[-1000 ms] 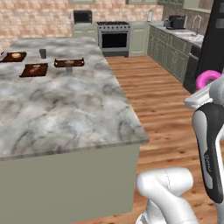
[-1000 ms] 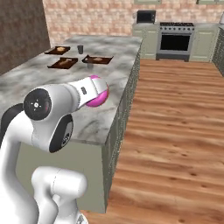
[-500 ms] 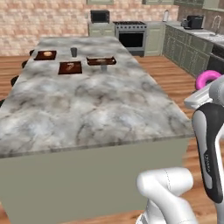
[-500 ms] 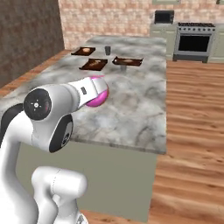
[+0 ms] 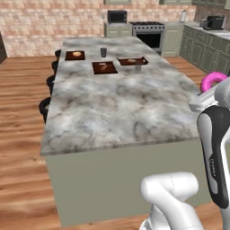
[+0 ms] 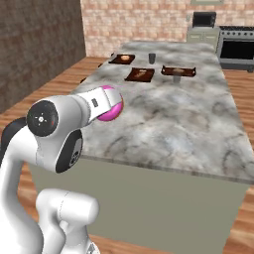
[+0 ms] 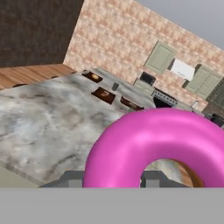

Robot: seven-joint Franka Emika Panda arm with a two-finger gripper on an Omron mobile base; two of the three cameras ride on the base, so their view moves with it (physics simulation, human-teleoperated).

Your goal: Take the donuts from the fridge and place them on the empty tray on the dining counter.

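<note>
My gripper point(image 7: 113, 177) is shut on a bright pink ring donut point(image 7: 162, 142), which looms large in the hand view. The donut point(image 5: 211, 80) shows at the right edge of the left base view, above my white hand, off the near right corner of the dining counter point(image 5: 117, 105). In the right base view the donut point(image 6: 111, 107) peeks out behind my wrist, over the counter's near left edge point(image 6: 149, 144). Three dark trays point(image 5: 75, 55) point(image 5: 104, 68) point(image 5: 132, 61) lie at the counter's far end, each seeming to bear something pale. I cannot tell which is the empty tray. The fridge is out of view.
A grey cup point(image 5: 103, 52) stands between the far trays, a small glass point(image 5: 138, 68) beside the right one. Black stools point(image 5: 46, 106) line the counter's left side. A range point(image 5: 147, 30) and microwave point(image 5: 117, 16) stand against the brick back wall, green cabinets point(image 5: 202, 45) to the right.
The base has driven and turned, so the whole scene has swung: the counter now lies lengthwise straight ahead. The pink donut stays in my shut gripper.
</note>
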